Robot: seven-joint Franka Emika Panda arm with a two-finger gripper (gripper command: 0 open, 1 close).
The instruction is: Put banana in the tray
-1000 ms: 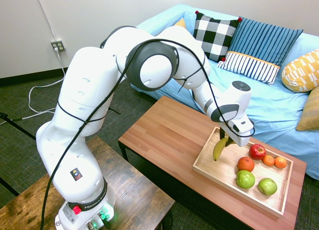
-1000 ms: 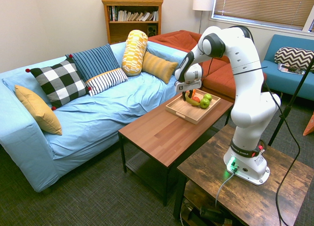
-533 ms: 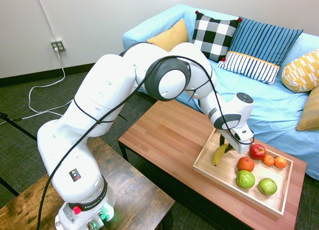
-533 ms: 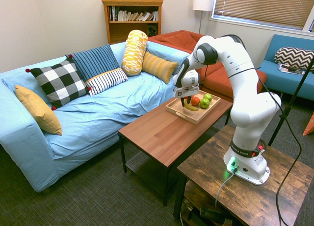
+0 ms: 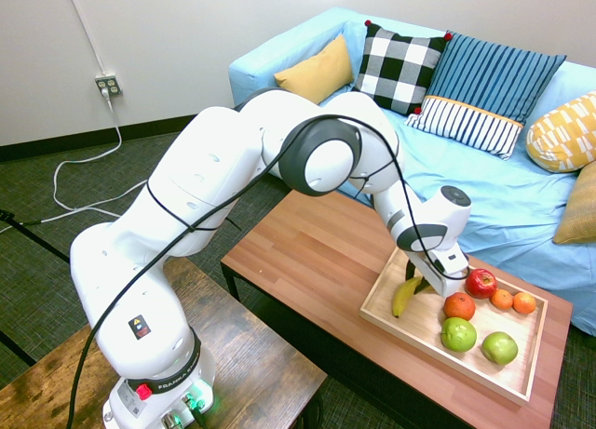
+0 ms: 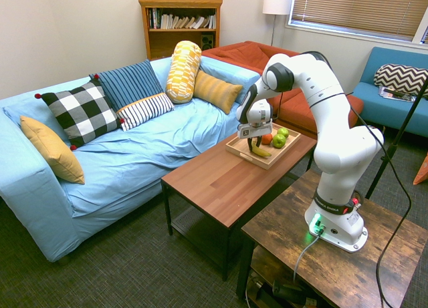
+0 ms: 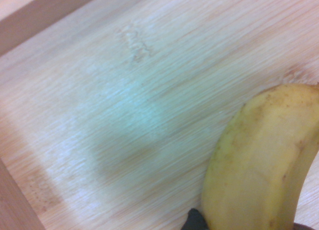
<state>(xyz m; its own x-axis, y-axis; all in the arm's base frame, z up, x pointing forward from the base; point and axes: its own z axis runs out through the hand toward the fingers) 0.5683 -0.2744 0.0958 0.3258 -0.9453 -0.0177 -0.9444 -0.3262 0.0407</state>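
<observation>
Wrist view shows only part of the banana (image 7: 259,160), cut off at the frame's edge, over the pale wood floor of the tray (image 7: 124,105), with a strip of rim at one corner. From the first exterior view, the fingers (image 5: 424,282) are clamped on the banana's upper end, mostly hidden behind the white hand; its lower tip reaches the tray floor by the near end rim, though contact is hard to make out. The tray sits at one end of the coffee table, beside the sofa (image 5: 503,178). A red apple (image 5: 480,282), three oranges (image 5: 459,305) and two green apples (image 5: 458,334) lie in the tray's other half.
</observation>
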